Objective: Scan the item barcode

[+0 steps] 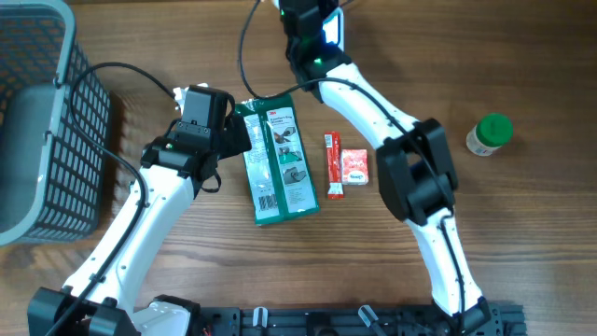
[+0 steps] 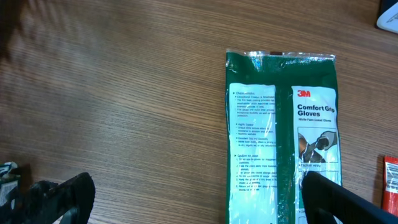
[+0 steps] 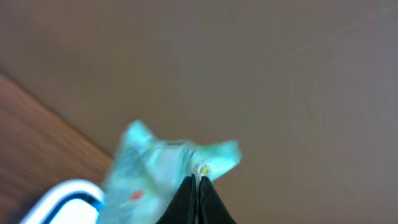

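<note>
- We find the right pincer (image 3: 199,177) closed, nipping a pale teal packet (image 3: 168,158) by its edge at the far side of the desk (image 1: 522,233), near a white rounded object (image 3: 62,199).
- We find the left pincer (image 2: 196,186) spread wide and holding nothing.
- It is well above the desk, with one finger over the edge of a green glove packet (image 1: 277,163), which lies flat.

A blurred pale teal shape (image 3: 168,165), possibly a packet, shows at the right hand (image 3: 199,179); the glove packet (image 2: 280,143) runs off the bottom edge.
</note>
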